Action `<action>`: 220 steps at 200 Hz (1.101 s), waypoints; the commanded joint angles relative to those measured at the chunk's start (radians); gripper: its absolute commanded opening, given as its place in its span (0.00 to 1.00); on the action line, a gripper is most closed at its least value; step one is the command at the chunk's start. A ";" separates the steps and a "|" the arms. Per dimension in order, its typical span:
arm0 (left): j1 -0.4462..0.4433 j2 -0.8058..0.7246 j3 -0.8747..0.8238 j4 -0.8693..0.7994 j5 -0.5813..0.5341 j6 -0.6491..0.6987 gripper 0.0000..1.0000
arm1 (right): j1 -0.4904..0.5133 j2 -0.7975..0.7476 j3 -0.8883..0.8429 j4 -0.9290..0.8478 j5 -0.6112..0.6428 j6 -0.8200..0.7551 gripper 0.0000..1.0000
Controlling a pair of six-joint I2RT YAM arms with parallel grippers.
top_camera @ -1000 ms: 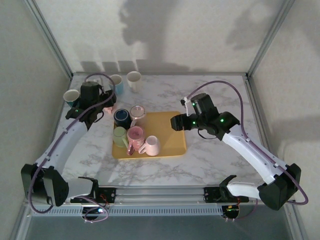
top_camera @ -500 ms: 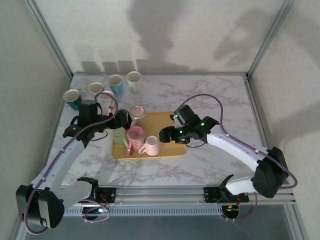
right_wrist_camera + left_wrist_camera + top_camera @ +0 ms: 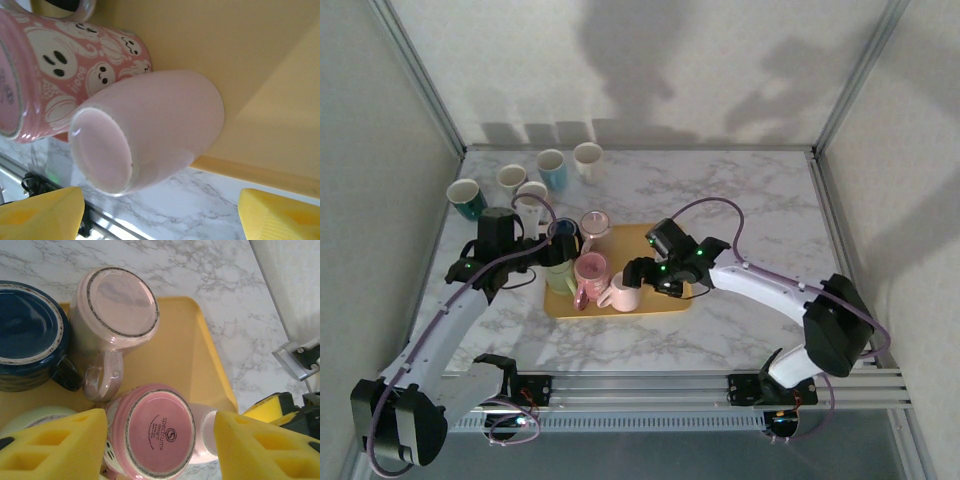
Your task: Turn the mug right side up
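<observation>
A yellow tray (image 3: 665, 262) holds several mugs. The pink ghost-pattern mug (image 3: 155, 432) stands upside down with its base facing up. My left gripper (image 3: 160, 447) hovers open just above it, one yellow finger on each side. A light pink mug (image 3: 150, 125) stands upside down at the tray's near edge, base towards my right gripper (image 3: 160, 217). That gripper is open and close in front of the mug's base, touching nothing. In the top view the left gripper (image 3: 552, 262) and right gripper (image 3: 638, 272) flank these mugs (image 3: 590, 272).
Also upside down on the tray are a dark blue mug (image 3: 27, 330), a pale pink mug (image 3: 120, 305) and a green mug (image 3: 558, 272). Several upright mugs (image 3: 532, 180) stand at the table's back left. Bare marble lies right of the tray.
The left gripper has swung from the back-left mugs to above the pink ghost mug. The right gripper has moved left and down to the light pink mug at the tray's near edge.
</observation>
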 commanded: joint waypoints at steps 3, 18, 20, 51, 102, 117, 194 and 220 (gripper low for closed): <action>-0.002 -0.004 -0.012 0.041 0.031 -0.009 0.58 | 0.019 0.041 0.029 0.026 0.014 0.040 0.81; -0.003 0.000 -0.014 0.049 0.035 -0.009 0.58 | 0.027 0.060 0.039 0.020 0.017 0.041 0.81; -0.003 0.000 -0.015 0.050 0.035 -0.010 0.58 | 0.028 0.062 0.039 0.019 0.018 0.041 0.81; -0.002 0.004 -0.016 0.058 0.036 -0.008 0.59 | 0.030 0.078 0.040 -0.039 0.058 0.021 0.81; -0.002 0.032 -0.016 0.068 0.034 0.002 0.59 | -0.010 0.121 0.129 -0.219 0.180 -0.205 0.77; -0.003 0.048 -0.008 0.071 0.035 0.007 0.59 | -0.041 0.143 0.166 -0.251 0.196 -0.287 0.75; -0.002 0.119 0.018 0.106 0.057 0.004 0.59 | -0.096 0.304 0.447 -0.416 0.443 -0.706 0.74; -0.003 0.115 0.012 0.107 0.055 -0.002 0.60 | -0.095 0.249 0.466 -0.437 0.419 -0.621 0.74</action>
